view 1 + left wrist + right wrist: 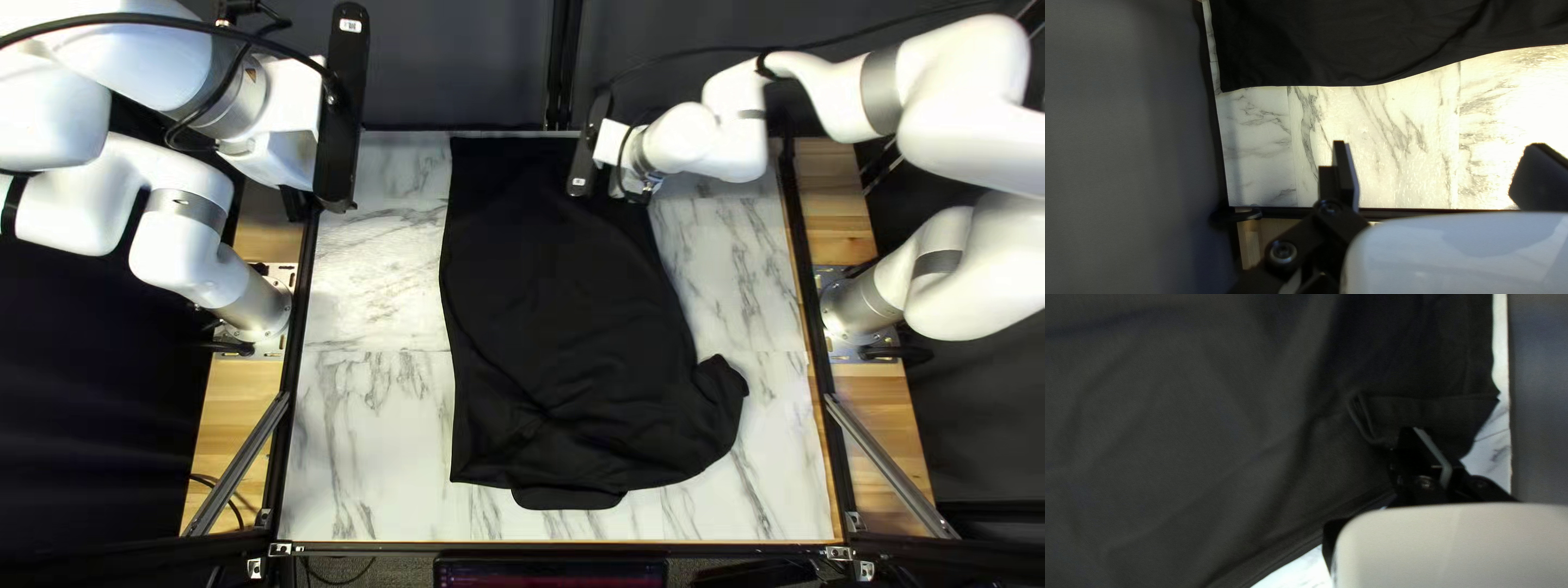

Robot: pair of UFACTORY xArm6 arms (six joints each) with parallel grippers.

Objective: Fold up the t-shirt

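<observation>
The black t-shirt (555,305) lies spread on the table from its far edge toward the near edge, a bunched part at its near right. My left gripper (294,204) is raised over the table's left edge, apart from the cloth; in the left wrist view the left gripper (1440,169) stands wide open over bare marble, beside the t-shirt (1306,49). At the shirt's far right corner is my right gripper (637,194). Seen from its wrist, the right gripper (1426,449) is shut on a folded edge of the t-shirt (1208,441), the pinched cloth partly hidden by the fingers.
Marble tabletop (370,436) shows on both sides of the shirt, with a black frame along its edges. A dark curtain (457,65) hangs behind the far edge. Both wrists are near that edge, the shirt's far end between them.
</observation>
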